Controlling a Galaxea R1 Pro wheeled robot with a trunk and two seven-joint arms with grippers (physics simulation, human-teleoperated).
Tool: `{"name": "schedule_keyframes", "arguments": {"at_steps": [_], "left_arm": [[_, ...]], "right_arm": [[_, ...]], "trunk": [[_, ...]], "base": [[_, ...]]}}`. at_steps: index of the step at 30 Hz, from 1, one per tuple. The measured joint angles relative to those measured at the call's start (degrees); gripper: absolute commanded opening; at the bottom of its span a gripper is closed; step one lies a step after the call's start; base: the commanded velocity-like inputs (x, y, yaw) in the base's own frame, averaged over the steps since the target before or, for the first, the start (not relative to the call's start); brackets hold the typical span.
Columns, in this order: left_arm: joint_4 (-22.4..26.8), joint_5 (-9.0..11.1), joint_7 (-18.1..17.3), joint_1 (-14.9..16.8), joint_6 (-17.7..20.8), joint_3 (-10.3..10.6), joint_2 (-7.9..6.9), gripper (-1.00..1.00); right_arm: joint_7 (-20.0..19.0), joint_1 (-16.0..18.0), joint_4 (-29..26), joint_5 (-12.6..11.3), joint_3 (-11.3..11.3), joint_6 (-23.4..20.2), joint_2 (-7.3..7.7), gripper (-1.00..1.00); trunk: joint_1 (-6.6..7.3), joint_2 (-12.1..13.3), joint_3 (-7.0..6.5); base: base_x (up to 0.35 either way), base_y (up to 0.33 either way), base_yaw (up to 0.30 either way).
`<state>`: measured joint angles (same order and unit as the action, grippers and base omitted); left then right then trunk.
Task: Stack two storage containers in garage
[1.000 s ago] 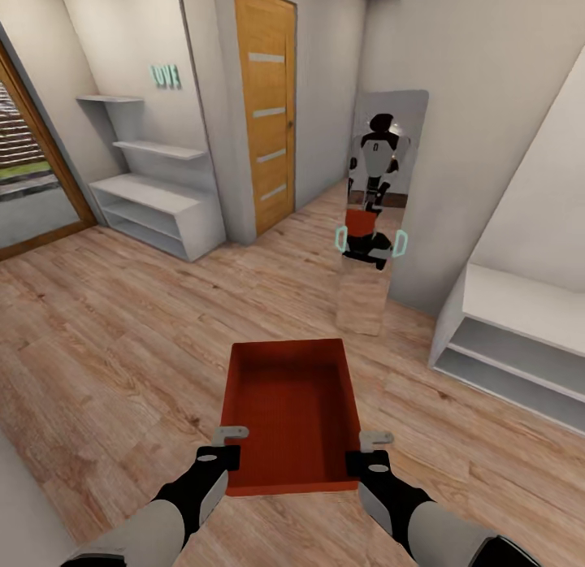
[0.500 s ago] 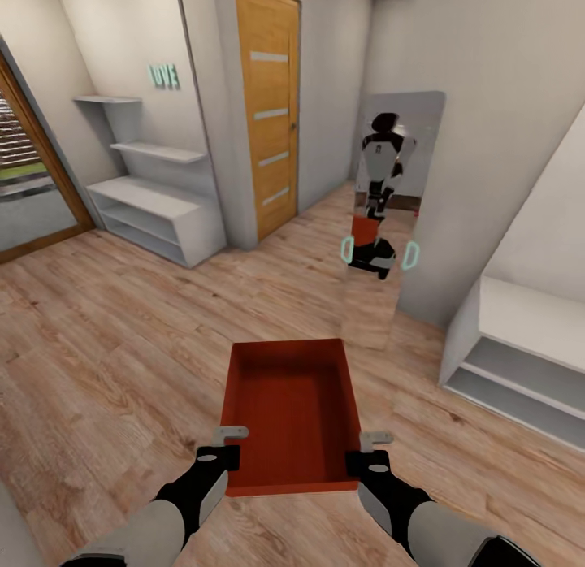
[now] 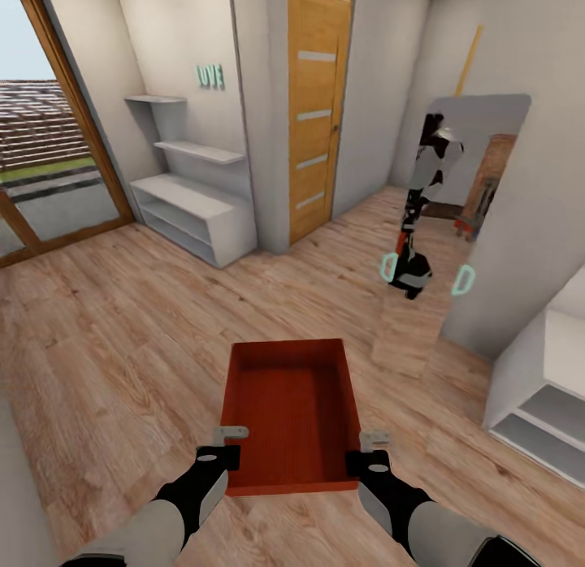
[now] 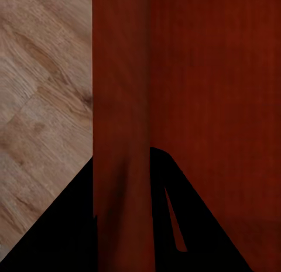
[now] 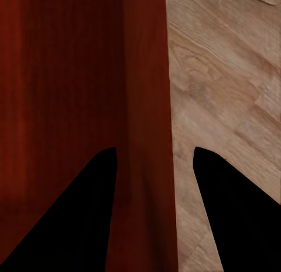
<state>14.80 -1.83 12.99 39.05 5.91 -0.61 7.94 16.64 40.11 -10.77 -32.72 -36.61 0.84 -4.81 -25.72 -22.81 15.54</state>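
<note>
- Since the earlier frames the head camera has swung: the orange door [image 3: 319, 108] and the mirror [image 3: 455, 226] sit further right in the frame, while the bin keeps its place.
- Orange-red storage container [image 3: 290, 413] hangs low in centre frame, over the wood-plank floor [image 3: 122, 323].
- Left gripper [image 3: 230, 445] pinches its left wall.
- Right gripper [image 3: 370, 452] pinches its right wall.

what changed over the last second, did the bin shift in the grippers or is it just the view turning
Only the view turned: the orange wooden door, white shelves and wall mirror all slid right in the head view, so the robot swung left. The orange-red open-top storage bin stayed put between the left gripper and right gripper, each still clamped on a side wall, above the light wood-plank floor.
</note>
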Motion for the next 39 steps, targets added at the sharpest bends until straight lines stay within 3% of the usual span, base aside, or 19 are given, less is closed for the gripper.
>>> {"name": "schedule_keyframes", "arguments": {"at_steps": [11,39], "left_arm": [[-0.01,0.07,-0.29,-0.03,0.0,-0.03,-0.18,-1.0],[-0.02,0.03,-0.02,-0.01,-0.01,-0.01,0.0,-1.0]], "right_arm": [[0.39,-0.01,-0.04,-0.04,-0.12,-0.08,-0.17,-1.0],[0.05,-0.01,-0.02,0.01,-0.02,-0.04,0.0,-1.0]], "trunk": [[0.0,0.0,0.0],[0.0,0.0,0.0]], "base": [[0.324,0.0,0.237],[0.324,0.0,0.004]]}}
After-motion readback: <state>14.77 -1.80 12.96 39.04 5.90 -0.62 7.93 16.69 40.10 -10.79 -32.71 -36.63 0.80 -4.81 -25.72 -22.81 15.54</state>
